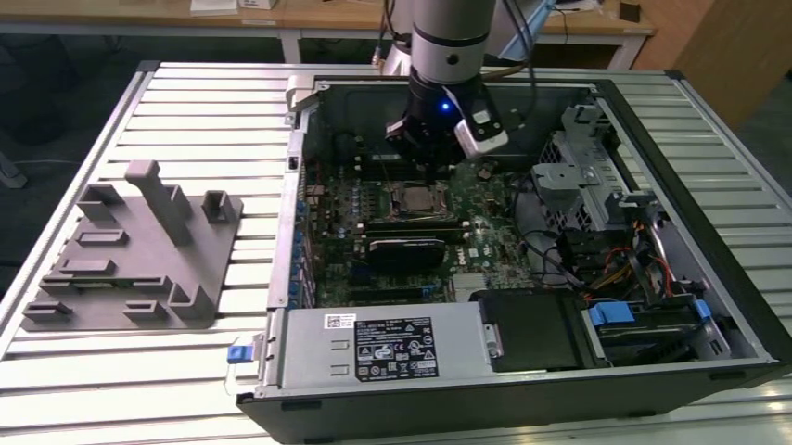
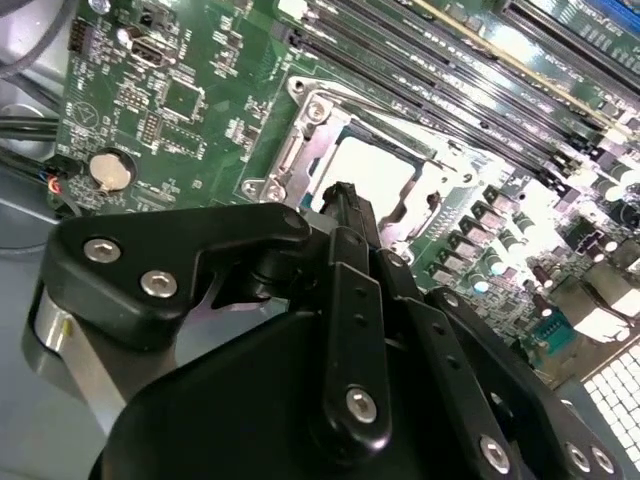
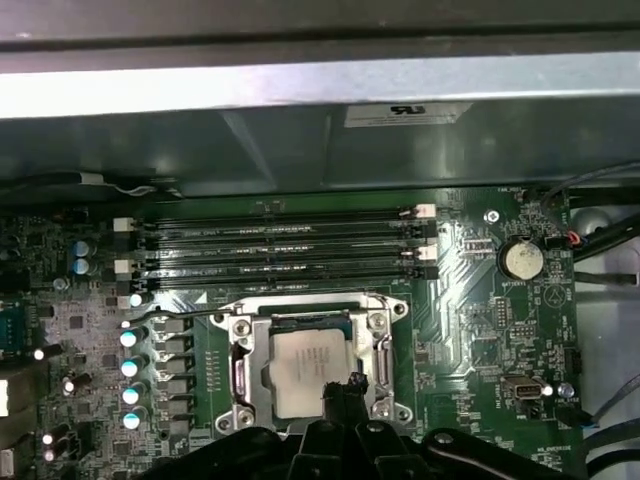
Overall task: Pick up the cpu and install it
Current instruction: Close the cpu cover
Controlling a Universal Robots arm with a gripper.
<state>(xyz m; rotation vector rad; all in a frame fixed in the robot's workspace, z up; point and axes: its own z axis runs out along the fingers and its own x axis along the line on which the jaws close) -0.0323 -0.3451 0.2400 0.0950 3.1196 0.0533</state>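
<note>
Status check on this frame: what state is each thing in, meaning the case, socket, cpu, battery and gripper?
Computer case: open, insides exposed.
Socket: holding the cpu; latch state unclear.
Cpu: lying flat in the socket.
Coin battery: seated in its holder.
Gripper: low over the socket, tip by the cpu's edge.

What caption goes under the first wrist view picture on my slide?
Gripper poised at the cpu, which lies in the motherboard socket.
</note>
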